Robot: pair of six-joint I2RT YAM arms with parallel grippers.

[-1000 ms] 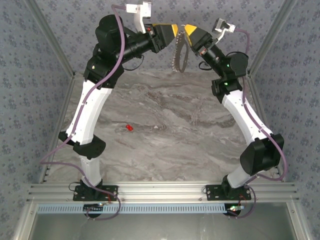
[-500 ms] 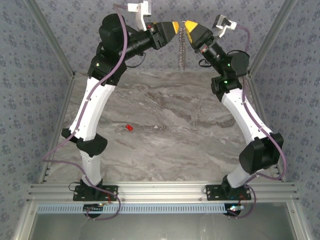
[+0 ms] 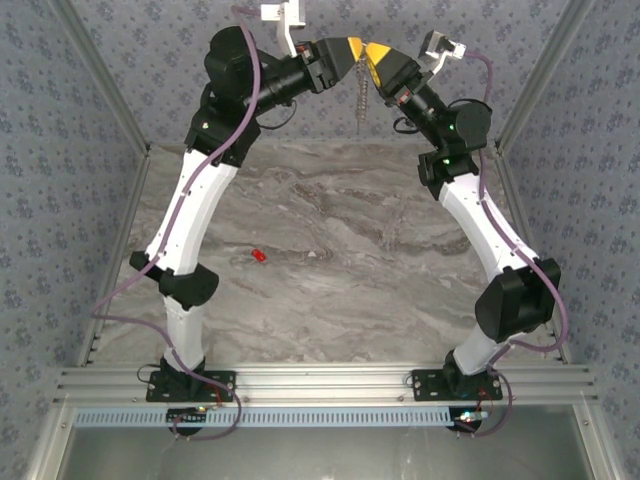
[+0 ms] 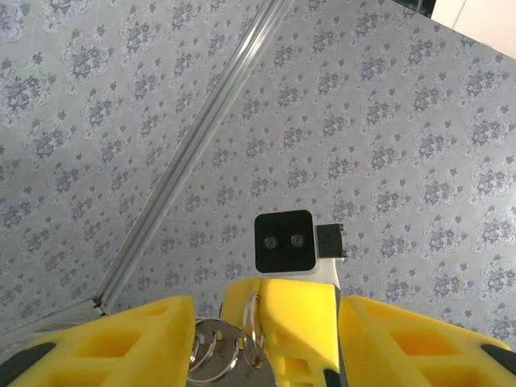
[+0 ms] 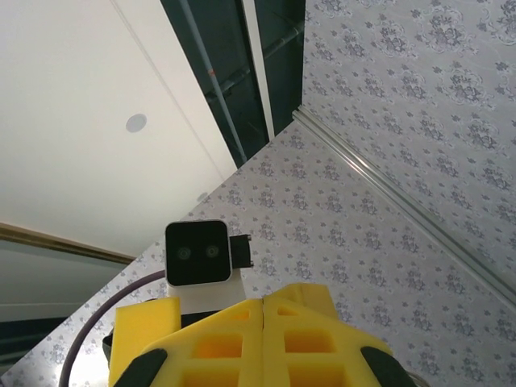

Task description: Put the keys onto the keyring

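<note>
Right gripper [image 3: 374, 52]: raised high at 12 o'clock of the top view, over the far edge of the table [image 3: 420, 270]; its wrist view shows the two yellow fingers [image 5: 218, 339] pressed flat together, clenched; judged to be pinching the keyring, though the pinch point itself is hidden
Left gripper [image 3: 350, 50]: tip to tip with the right one, reaching in from 9 o'clock; its wrist view shows its fingers [image 4: 113, 343] spread wide, released, bracketing the right gripper's closed tip
Keyring [image 3: 362, 95]: aloft, hanging toward 6 o'clock from where the two tips meet, well clear of the tabletop; in the left wrist view grey wire coils [image 4: 218, 355] sit between the left gripper's 8 o'clock finger and the right gripper's tip
Key [image 3: 257, 257]: tiny red piece, flat on the table at about 8 o'clock from its middle, near the left arm's lower link, well apart from both grippers and the ring
Done: ring lifted and presented between the grippers
Left: by my reading, everything about the key, from picking it off the marble to raising it and threading it onto the loop; nothing red hangs on the ring
Progress: early, prep stage only
Watch: key is small and lies flat, likely a fiddly pick
</note>
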